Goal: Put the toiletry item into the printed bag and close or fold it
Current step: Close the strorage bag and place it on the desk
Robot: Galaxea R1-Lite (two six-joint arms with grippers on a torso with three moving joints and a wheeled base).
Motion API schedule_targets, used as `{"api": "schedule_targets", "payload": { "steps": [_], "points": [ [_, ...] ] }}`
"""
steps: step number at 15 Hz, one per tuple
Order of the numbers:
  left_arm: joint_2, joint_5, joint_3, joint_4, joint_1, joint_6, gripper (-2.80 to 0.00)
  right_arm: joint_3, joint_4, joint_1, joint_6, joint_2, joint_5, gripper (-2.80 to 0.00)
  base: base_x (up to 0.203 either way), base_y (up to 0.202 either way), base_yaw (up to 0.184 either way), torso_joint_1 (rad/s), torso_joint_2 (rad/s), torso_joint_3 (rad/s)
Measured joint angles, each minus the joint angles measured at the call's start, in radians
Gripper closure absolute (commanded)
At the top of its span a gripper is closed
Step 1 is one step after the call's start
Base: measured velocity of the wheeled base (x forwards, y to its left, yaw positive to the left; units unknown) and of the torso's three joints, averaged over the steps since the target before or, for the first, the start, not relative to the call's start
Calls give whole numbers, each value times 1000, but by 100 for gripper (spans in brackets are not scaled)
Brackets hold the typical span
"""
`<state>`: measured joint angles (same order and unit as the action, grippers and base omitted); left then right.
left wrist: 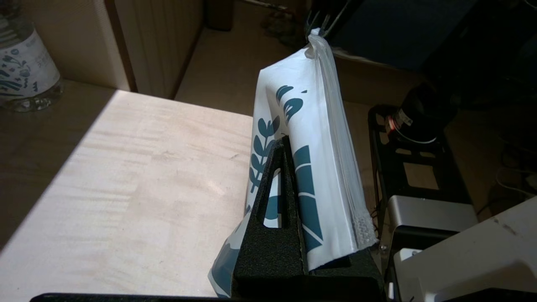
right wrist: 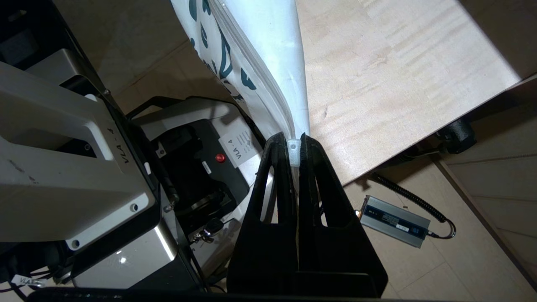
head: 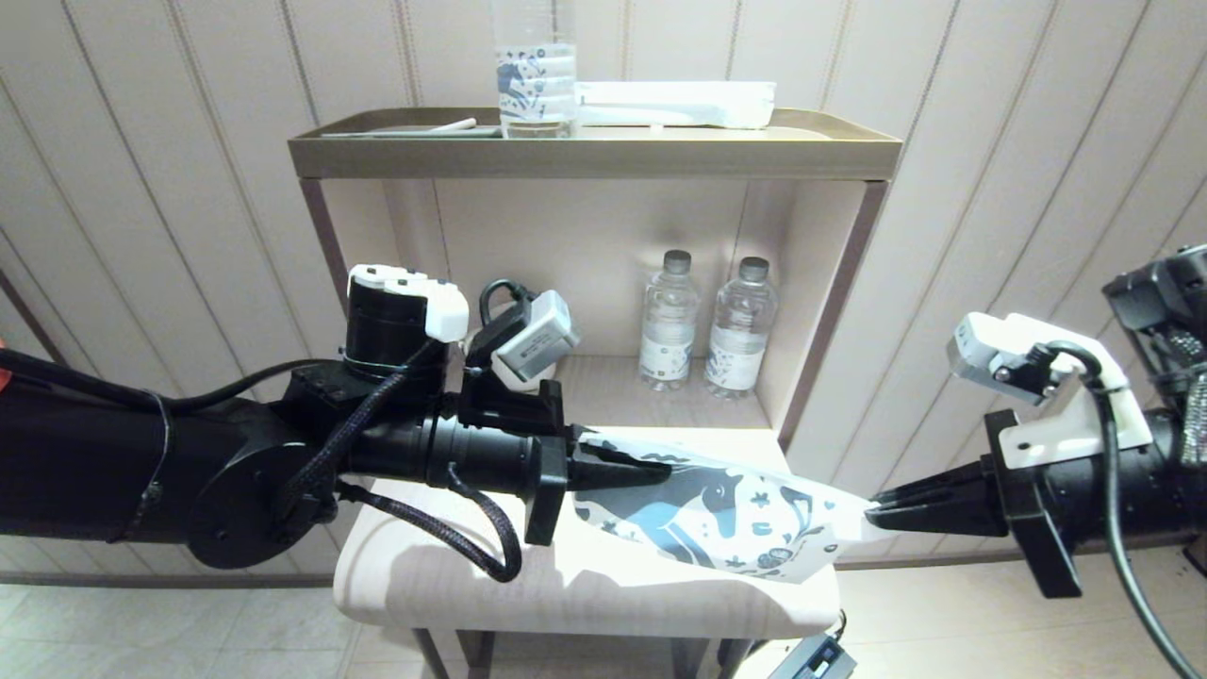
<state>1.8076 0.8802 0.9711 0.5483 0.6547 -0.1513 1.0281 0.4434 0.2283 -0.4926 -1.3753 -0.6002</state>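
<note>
While both arms hold it up, the printed bag [head: 717,514] hangs stretched between them above the pale tabletop [head: 566,585], clear of it. Left gripper [head: 651,469] is clamped on one end panel, right gripper [right wrist: 295,144] pinched tight on the opposite corner tab by the zip strip. We judge it thin, light, floppy film, slippery too, so edges or the stiffer zip seam are the best places to grip. The toiletry item is probably the slim white stick [head: 451,125] on the top shelf [head: 594,156]; we can't confirm.
</note>
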Motion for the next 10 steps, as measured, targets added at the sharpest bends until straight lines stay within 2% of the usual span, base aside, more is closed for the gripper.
{"api": "schedule_targets", "payload": {
  "steps": [1,2,10],
  "points": [
    [-2,-1,-2,0,1,0,0,0,-3,3,0,-2,1,0,0,0,0,0,0,0],
    [-4,-1,-4,1,1,0,0,0,-11,6,-1,-3,3,-280,0,0,0,0,0,0],
    [-7,-1,-8,4,1,-1,0,33,-20,16,1,-20,1,-280,0,0,0,0,0,0]
  ]
}}
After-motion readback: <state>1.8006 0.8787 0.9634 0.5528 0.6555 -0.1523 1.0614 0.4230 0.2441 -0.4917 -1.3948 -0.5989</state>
